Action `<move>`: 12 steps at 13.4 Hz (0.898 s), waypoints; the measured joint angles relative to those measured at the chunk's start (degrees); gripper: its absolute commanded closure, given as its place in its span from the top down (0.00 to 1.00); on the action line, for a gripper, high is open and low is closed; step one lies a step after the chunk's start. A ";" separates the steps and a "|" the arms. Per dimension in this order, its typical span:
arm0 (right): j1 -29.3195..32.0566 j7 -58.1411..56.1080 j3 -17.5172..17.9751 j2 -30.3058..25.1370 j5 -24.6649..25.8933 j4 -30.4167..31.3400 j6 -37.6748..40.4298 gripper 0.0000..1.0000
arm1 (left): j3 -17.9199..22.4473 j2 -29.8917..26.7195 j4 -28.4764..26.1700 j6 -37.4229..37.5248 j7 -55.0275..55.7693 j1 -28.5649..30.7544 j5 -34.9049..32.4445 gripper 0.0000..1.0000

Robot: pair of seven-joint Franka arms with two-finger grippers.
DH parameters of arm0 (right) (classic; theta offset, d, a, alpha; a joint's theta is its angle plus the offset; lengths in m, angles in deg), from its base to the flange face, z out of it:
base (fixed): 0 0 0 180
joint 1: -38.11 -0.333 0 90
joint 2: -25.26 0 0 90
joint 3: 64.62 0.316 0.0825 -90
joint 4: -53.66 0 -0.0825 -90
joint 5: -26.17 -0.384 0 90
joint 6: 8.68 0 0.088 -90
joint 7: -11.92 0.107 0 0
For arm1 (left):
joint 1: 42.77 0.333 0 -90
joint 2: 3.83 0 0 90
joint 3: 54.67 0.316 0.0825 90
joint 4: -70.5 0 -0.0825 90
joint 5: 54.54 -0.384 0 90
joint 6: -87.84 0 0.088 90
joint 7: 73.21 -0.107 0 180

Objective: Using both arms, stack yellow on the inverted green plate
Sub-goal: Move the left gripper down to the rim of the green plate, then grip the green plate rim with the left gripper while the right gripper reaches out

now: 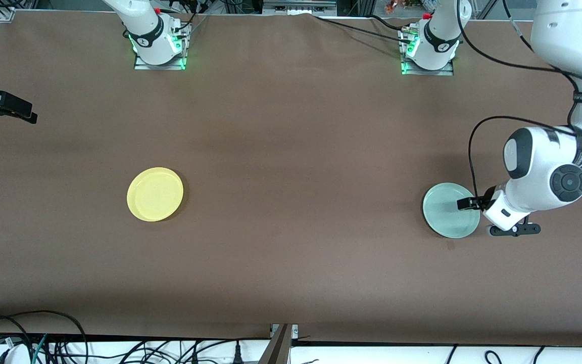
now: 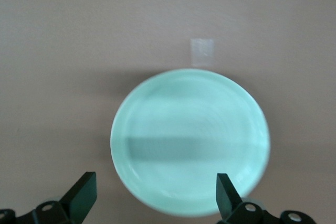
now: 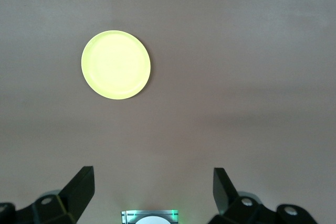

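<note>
The left claw point(image 1: 465, 203) is held low over the green plate point(image 1: 447, 210), at the rim on the side toward the left arm's end of the bench point(image 1: 291, 151); its fingers point(image 2: 81, 195) are spread wide and nothing is gripped between them. In the left wrist view the plate point(image 2: 190, 141) is seen right way up, hollow side showing, with a band of shadow across it and the two fingertips apart over its edge. The right claw point(image 1: 18, 112) is parked at the right arm's end of the bench, well apart from the yellow plate point(image 1: 155, 194), and is likewise fully open and empty; that arm waits. The yellow plate lies flat and rim up on the bench, well apart from the green one. Only the front view shows both plates together. The right wrist view shows the yellow plate point(image 3: 116, 64) alone, with the open fingers point(image 3: 79, 190) and a green-lit arm base point(image 3: 149, 217) between them.
</note>
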State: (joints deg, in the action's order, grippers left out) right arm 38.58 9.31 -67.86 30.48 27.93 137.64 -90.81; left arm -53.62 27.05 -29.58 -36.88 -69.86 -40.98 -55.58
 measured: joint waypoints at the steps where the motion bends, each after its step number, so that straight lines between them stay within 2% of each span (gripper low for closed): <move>1: 0.00 0.00 -0.01 0.00 0.00 0.00 0.00 1.00 | 0.10 1.10 0.01 -1.65 0.00 0.80 -0.01 1.00; 6: 0.00 0.00 -0.01 0.00 -0.01 0.00 0.00 1.00 | 0.26 4.75 -0.01 -7.52 -3.46 5.28 -1.23 1.00; 10: 0.00 0.00 0.00 0.01 -0.02 0.00 0.00 1.00 | 0.08 5.75 -0.21 -8.06 -5.08 5.49 -1.25 1.00; 12: 0.00 0.00 0.00 0.01 -0.02 0.00 0.00 1.00 | 0.07 5.75 -0.78 -8.04 -6.59 5.50 -1.25 0.95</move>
State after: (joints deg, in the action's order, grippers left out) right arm 38.59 9.31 -67.86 30.48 27.91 137.64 -90.81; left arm -53.55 32.80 -30.36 -44.92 -76.46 -35.47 -56.83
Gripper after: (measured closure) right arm 0.000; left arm 0.000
